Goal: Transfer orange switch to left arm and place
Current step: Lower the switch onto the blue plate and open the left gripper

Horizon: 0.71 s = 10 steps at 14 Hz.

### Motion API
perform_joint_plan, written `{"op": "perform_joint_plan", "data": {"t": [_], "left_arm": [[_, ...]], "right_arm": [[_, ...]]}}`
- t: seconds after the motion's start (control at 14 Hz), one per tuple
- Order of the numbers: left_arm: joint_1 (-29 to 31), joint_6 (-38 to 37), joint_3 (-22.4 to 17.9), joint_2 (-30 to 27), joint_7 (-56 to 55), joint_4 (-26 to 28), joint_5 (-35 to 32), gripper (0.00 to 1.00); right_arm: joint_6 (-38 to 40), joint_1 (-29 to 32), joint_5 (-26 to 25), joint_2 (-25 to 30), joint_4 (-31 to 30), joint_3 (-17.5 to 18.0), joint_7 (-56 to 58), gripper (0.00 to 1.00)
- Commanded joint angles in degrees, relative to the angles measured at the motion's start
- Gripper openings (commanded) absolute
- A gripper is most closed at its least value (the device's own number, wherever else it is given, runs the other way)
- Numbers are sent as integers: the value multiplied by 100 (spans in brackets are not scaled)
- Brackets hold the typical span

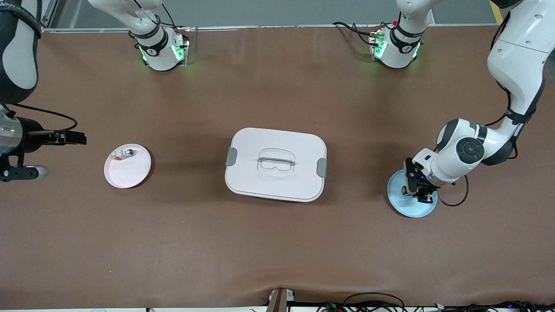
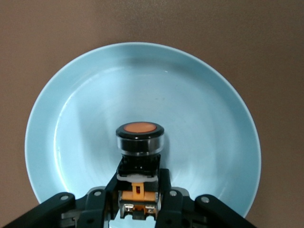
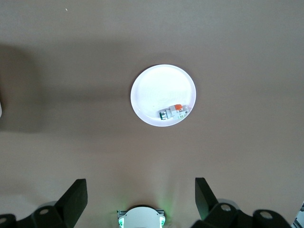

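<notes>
Lower right of the front frame: left gripper [image 1: 417,190] down on the light-blue plate [image 1: 414,210], fingers clamped on the orange switch [image 1: 404,190]. Centre frame: white lidded box [image 1: 275,164] with grey latches, squarely between the two plates. Left of centre: pink plate [image 1: 127,167] carrying a small silver-and-white part [image 1: 125,153] with a red bit. Left edge, mid-height: right gripper [image 1: 24,173] waiting in the air near that plate, toward the right arm's end of the table. Judged a late stage: switch still gripped but already brought to the blue plate; behind it, the handover between arms and the carry past the box; still ahead, the release and the arm's withdrawal. Seen only from the left wrist: black fingers [image 2: 164,190] pinching the orange switch [image 2: 139,151] at its lower body, orange cap pointing away, light-blue plate [image 2: 76,95] underneath. Seen only from the right wrist: fingers [image 3: 76,197] spread wide apart, nothing between them, pink plate [image 3: 152,90] and its part [image 3: 173,112] below.
</notes>
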<state>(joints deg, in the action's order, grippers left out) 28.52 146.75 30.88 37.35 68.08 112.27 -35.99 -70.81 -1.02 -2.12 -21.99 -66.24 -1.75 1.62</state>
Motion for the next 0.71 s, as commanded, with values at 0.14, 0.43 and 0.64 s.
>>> {"op": "perform_joint_plan", "data": {"t": [0.14,0.43,0.64], "left_arm": [[66,73,50,-17,-32,-73,-136,100],[58,-119,85,-158,-198,-406,100,100],[40,-751,207,-219,-505,-837,750,100]], "right_arm": [[103,66,-78,380,6,61,32,100],[-20,207,62,661,-82,61,6,100],[-273,207,290,994,-528,52,5,100]]}}
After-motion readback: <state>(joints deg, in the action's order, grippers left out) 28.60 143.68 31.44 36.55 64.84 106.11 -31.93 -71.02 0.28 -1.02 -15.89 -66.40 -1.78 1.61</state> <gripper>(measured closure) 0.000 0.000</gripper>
